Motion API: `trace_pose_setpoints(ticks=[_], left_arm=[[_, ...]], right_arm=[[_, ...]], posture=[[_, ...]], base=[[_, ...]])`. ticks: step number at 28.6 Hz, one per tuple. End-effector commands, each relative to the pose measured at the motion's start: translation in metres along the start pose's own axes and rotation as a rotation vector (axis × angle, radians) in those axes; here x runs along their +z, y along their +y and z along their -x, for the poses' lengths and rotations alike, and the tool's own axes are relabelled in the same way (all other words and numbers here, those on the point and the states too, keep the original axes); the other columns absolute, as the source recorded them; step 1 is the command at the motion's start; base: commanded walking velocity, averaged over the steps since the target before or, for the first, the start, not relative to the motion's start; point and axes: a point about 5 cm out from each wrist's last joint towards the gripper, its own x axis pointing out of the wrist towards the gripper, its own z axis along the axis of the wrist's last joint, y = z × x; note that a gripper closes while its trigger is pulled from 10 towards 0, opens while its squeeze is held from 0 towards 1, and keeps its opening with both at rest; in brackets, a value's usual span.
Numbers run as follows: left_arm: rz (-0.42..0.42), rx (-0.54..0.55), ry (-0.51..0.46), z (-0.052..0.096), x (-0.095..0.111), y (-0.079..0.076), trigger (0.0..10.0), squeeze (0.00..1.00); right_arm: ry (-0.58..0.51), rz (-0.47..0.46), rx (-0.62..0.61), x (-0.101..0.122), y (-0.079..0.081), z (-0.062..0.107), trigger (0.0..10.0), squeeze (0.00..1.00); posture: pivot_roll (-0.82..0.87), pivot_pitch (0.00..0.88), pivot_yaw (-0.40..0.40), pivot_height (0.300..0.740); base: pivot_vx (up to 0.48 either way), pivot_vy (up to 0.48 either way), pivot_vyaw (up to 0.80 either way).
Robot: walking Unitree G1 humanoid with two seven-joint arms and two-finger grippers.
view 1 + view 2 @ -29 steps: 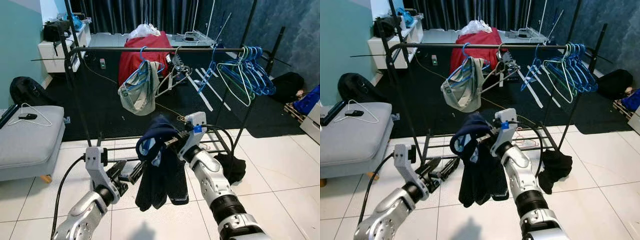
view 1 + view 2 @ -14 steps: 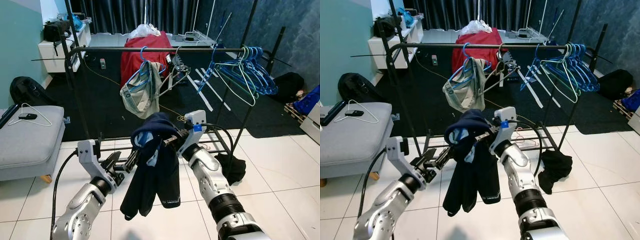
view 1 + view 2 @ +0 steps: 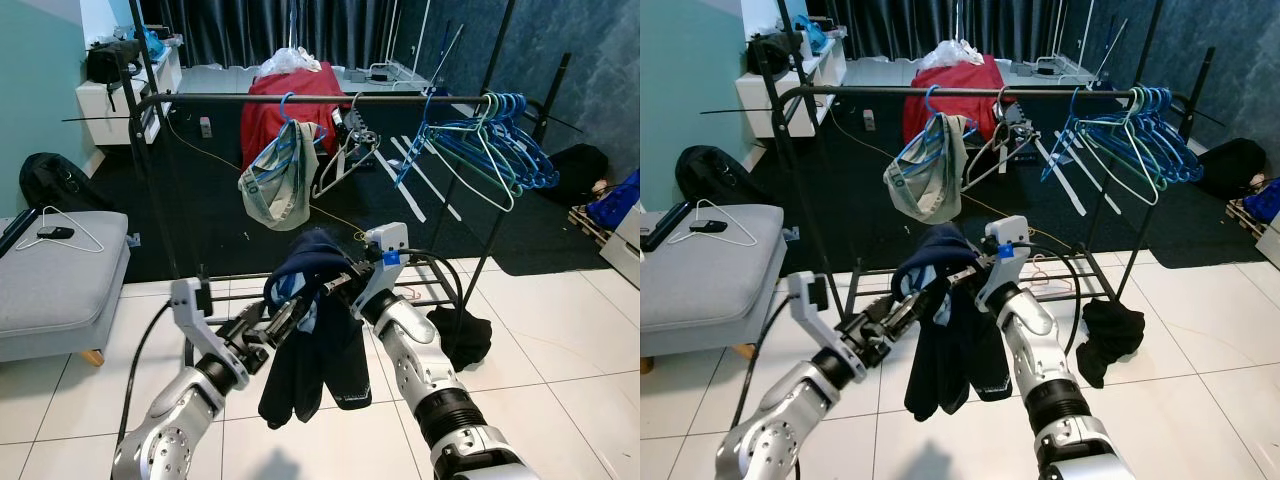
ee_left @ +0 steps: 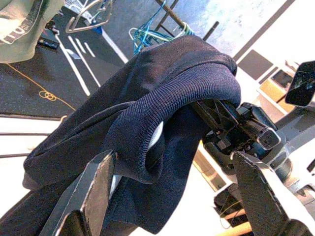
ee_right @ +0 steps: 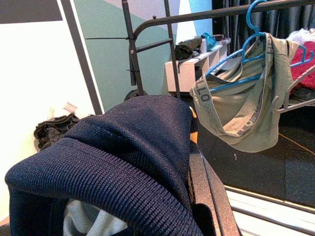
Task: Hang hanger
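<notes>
R gripper (image 3: 335,283) clamped on the hanger neck, hidden under the navy garment (image 3: 310,340), which drapes down below it; held mid-air so the cloth hangs free of the floor. L gripper (image 3: 278,322) just beside it w/ fingers (image 4: 96,189) apart, straddling the collar, prob. to steady or take the load. Rail (image 3: 300,98) is up and beyond both claws, w/ a gap between the green-grey garment (image 3: 268,185) and the teal hangers (image 3: 490,140), a likely spot for the hook.
</notes>
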Motion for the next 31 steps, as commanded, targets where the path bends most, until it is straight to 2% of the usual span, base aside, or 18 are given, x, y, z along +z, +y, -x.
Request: trace_pose_setpoints(ticks=[1,3,6,8,10,15,18,27,30,31], left_arm=[[0.005,-0.011,0.015,0.001,-0.002,-0.002,10.0,0.00],[-0.037,0.003,0.059,-0.003,-0.009,-0.002,10.0,0.00],[-0.058,0.019,0.073,-0.006,-0.013,-0.001,10.0,0.00],[-0.106,0.089,0.070,-0.013,-0.013,0.008,10.0,0.00],[-0.119,0.122,0.057,-0.014,-0.012,0.012,10.0,0.00],[-0.151,0.208,0.048,-0.014,-0.007,0.024,10.0,0.00],[-0.164,0.279,0.007,-0.008,0.002,0.034,10.0,0.00],[-0.149,0.271,-0.038,-0.002,0.009,0.034,10.0,0.00],[-0.086,0.092,-0.055,0.008,0.010,0.016,10.0,0.00],[-0.086,0.092,-0.055,0.008,0.010,0.016,10.0,0.00]], right_arm=[[-0.032,0.010,0.002,0.006,0.000,-0.002,0.0,0.00],[-0.044,0.006,0.009,0.008,0.003,-0.005,0.0,0.00],[-0.051,0.002,0.016,0.009,0.005,-0.006,0.0,0.00],[-0.059,-0.008,0.034,0.010,0.011,-0.008,0.0,0.00],[-0.060,-0.011,0.042,0.009,0.014,-0.009,0.0,0.00],[-0.059,-0.017,0.055,0.007,0.018,-0.008,0.0,0.00],[-0.057,-0.021,0.060,0.005,0.020,-0.007,0.0,0.00],[-0.044,-0.015,0.060,0.002,0.018,-0.005,0.0,0.00],[-0.012,-0.004,0.055,-0.004,0.016,-0.002,0.0,0.00],[-0.012,-0.004,0.055,-0.004,0.016,-0.002,0.0,0.00]], posture=[[0.03,0.055,-0.037,0.740],[0.03,0.055,-0.037,0.740],[0.03,0.054,-0.036,0.740],[0.02,0.055,-0.034,0.740],[0.02,0.054,-0.034,0.740],[0.02,0.055,-0.033,0.740],[0.02,0.053,-0.034,0.740],[0.03,0.046,-0.036,0.740],[0.03,0.042,-0.037,0.740],[0.03,0.042,-0.037,0.740]], base=[[0.000,0.000,0.00],[0.000,0.000,0.00],[0.000,0.000,0.00],[0.000,0.000,0.00],[0.000,0.000,0.00],[0.000,0.000,0.00],[0.000,0.000,0.00],[0.000,0.000,0.00],[0.000,0.000,0.00],[0.000,0.000,0.00]])
